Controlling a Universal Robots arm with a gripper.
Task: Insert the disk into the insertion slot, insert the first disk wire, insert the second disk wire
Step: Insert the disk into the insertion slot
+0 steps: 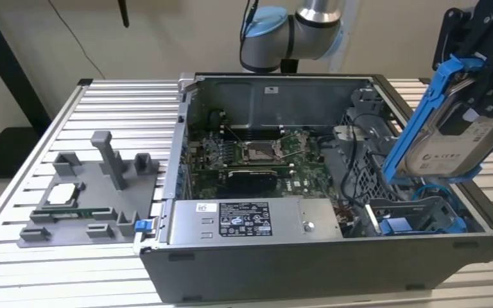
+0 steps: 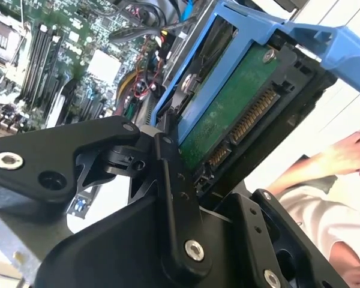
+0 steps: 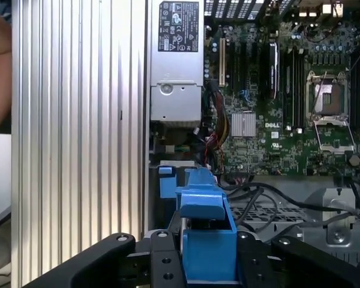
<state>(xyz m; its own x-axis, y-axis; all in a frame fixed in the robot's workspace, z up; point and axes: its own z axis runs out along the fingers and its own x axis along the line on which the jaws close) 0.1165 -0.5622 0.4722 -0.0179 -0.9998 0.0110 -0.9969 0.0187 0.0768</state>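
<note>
While clamped in the black tool [image 1: 486,96], hangs in the air over the exterior view's right end of an open computer case [image 1: 315,263], just above the insertion slot [image 1: 418,218] and not yet seated in it. Closed firmly on the disk [image 1: 443,144] at its upper part, with black fingers [image 3: 161,264] pressed to either side of the blue carrier in the first wrist view.

Flat, rectangular and silver-grey, with a pale label turned toward the exterior view and a bright blue plastic frame round the edges. On the other face, in the second wrist view [image 2: 228,114], a green circuit board with a row of connector contacts along one edge.

Held steeply on end: long axis close to upright, upper end leaning toward the exterior view's right, lower end pointing down at the slot, a grey metal bay with bright blue rails and tabs in the case's near corner.

Inside the case, a green motherboard [image 1: 255,154] and, along the near wall, a grey metal box [image 1: 246,221] with a white-and-black sticker. Beneath it all, a slatted metal worktop [image 1: 110,102].

Upper end of the disk covered by the tool, itself cut off by the picture's edge. Lowest corner hard to separate from the slot's blue parts behind it. At the second wrist view's edge, a person's hand [image 2: 348,153] and pale sleeve [image 2: 312,210], partly cut off.
</note>
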